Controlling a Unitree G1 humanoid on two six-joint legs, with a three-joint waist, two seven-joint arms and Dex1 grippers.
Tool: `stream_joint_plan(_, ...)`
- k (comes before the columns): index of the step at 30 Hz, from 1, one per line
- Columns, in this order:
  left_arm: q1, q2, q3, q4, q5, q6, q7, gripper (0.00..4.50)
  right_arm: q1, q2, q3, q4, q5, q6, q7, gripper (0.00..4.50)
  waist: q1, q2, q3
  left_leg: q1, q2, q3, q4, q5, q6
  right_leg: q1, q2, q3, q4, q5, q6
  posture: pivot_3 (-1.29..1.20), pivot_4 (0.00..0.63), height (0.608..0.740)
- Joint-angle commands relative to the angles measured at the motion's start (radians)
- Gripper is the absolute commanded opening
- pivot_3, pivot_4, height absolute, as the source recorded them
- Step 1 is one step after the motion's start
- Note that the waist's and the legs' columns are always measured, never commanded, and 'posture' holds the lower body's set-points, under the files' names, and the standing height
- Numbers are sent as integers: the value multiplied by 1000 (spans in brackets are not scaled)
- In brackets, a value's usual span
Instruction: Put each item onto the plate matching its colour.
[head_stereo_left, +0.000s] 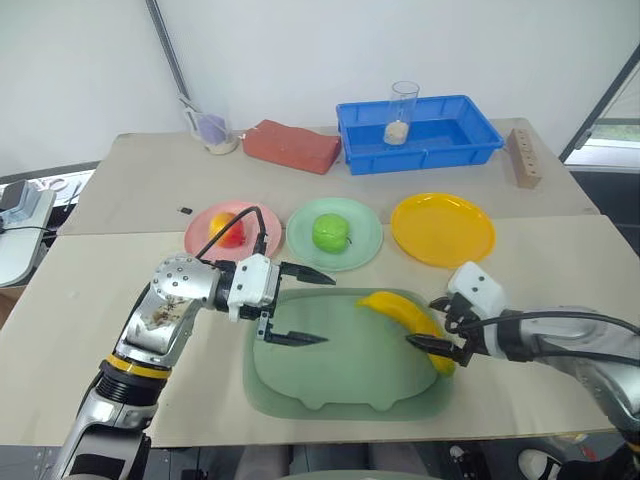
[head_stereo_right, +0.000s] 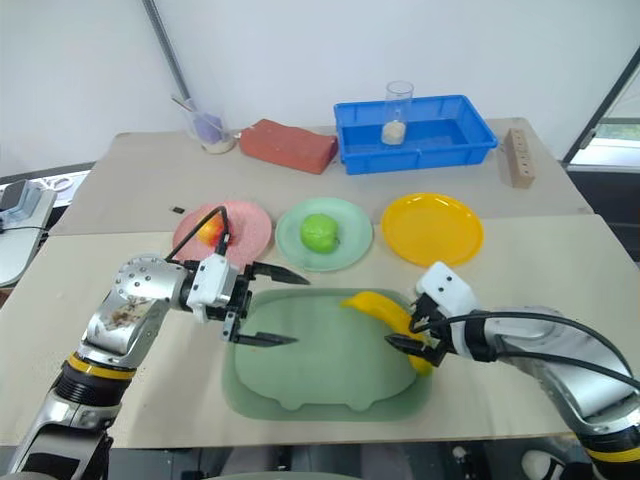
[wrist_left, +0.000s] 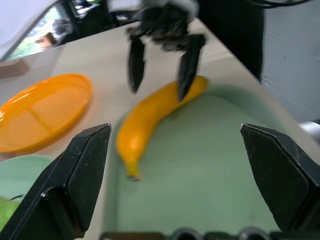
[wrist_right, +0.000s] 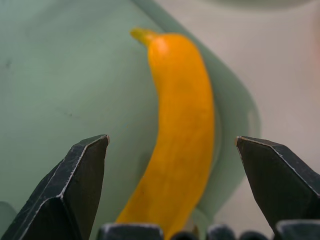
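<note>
A red-orange apple (head_stereo_left: 229, 231) sits on the pink plate (head_stereo_left: 258, 222), and a green apple (head_stereo_left: 331, 232) sits on the mint green plate (head_stereo_left: 362, 238). Nothing lies on the yellow plate (head_stereo_left: 443, 229). The yellow banana (head_stereo_left: 403, 313) lies along the right edge of the pig-shaped green tray (head_stereo_left: 340, 375). My right gripper (head_stereo_left: 437, 325) is open, with one finger on each side of the banana's near end (wrist_right: 180, 125) and no grip on it. My left gripper (head_stereo_left: 328, 310) is open and holds nothing; it hangs over the left half of the tray, pointing toward the banana (wrist_left: 155, 112).
At the back stand a blue bin (head_stereo_left: 420, 132) holding a clear cup (head_stereo_left: 402, 112), a red brick-like block (head_stereo_left: 292, 146), a small cup with a utensil (head_stereo_left: 212, 130) and a wooden block (head_stereo_left: 524, 158). The table edge runs just below the tray.
</note>
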Motion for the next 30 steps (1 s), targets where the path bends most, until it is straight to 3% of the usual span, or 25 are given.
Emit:
stream_joint_plan(1,4,2,5,-49,-28,9,20,4408,-19,38,25,3,-49,-36,-26,4500,2,0,0,0,0,0,1,0,0,0,0,0,0,0,0,0,150,740)
stream_joint_plan(3,6,-1,3,-53,-31,11,27,4408,-20,51,32,6,-62,-37,-24,4500,1,0,0,-1,0,0,1,1,1,0,0,0,0,0,0,0,150,740)
stream_joint_plan(4,6,-2,3,-55,-34,14,31,4477,-18,54,31,5,-65,-36,-21,4243,1,0,0,-1,0,0,1,1,2,0,0,0,0,0,0,0,150,740)
stream_joint_plan(13,-4,-9,-1,-38,-39,19,45,4500,2,61,9,-17,-72,-28,-7,1364,0,0,0,0,0,-1,0,4,7,0,1,0,0,0,0,0,150,740)
stream_joint_plan(17,-26,-16,10,-5,-34,22,63,4500,-48,61,-27,-4,-52,-11,-1,1341,0,0,0,0,0,-1,0,4,7,0,1,0,0,0,0,0,150,740)
stream_joint_plan(21,-91,-59,45,46,-53,86,153,4500,-269,104,-95,164,-54,-3,-39,1341,-6,-1,1,-1,0,-1,1,4,7,-1,1,0,0,0,0,0,150,740)
stream_joint_plan(25,-164,-177,105,99,-98,182,333,4500,-457,154,-103,426,-124,-57,-74,1341,0,-1,1,0,-1,-1,1,4,7,1,1,0,0,1,1,0,150,740)
stream_joint_plan(30,-171,-242,86,142,-61,173,404,4500,-657,218,-52,866,-260,-188,-105,1341,1,1,0,-1,-1,-2,0,5,8,3,3,1,1,5,10,0,150,740)
